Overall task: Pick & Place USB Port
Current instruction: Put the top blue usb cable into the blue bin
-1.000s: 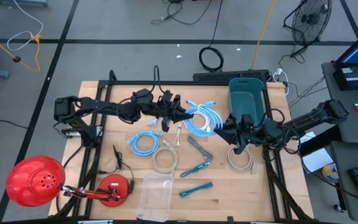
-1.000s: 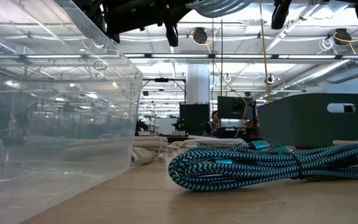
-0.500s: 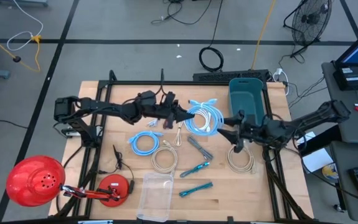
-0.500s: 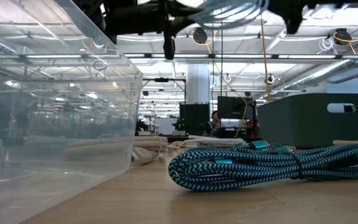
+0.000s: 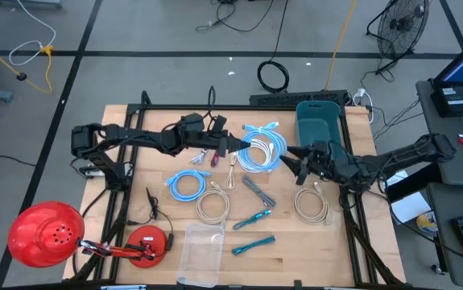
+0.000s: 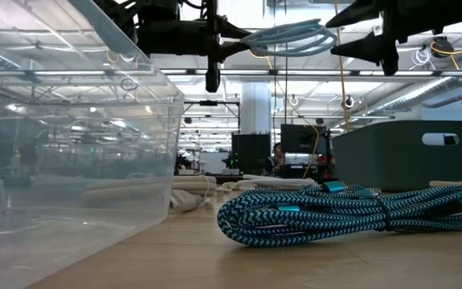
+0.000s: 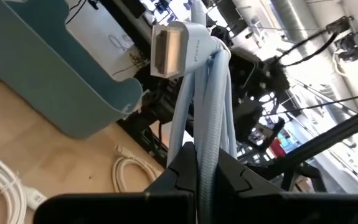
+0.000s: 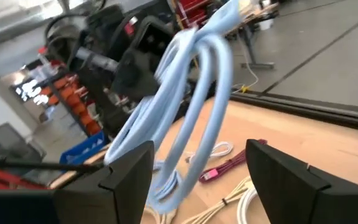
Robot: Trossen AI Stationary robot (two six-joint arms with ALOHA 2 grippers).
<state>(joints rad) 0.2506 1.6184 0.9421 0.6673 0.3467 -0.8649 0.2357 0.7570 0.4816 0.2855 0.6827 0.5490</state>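
The left hand (image 5: 229, 147) is clenched on a coiled light-blue cable (image 5: 261, 150), holding it in the air above the table (image 5: 134, 242), as the low view shows. The cable's white plug (image 7: 177, 48) sticks up past the fingers. Just right of the coil, the right hand (image 5: 295, 163) hovers with fingers spread, beside the teal bin (image 5: 318, 127).

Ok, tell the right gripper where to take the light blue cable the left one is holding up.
Grip the free loop end of the light blue cable, approaching from the right: left gripper pinches the other end, loops hang toward the open right gripper.
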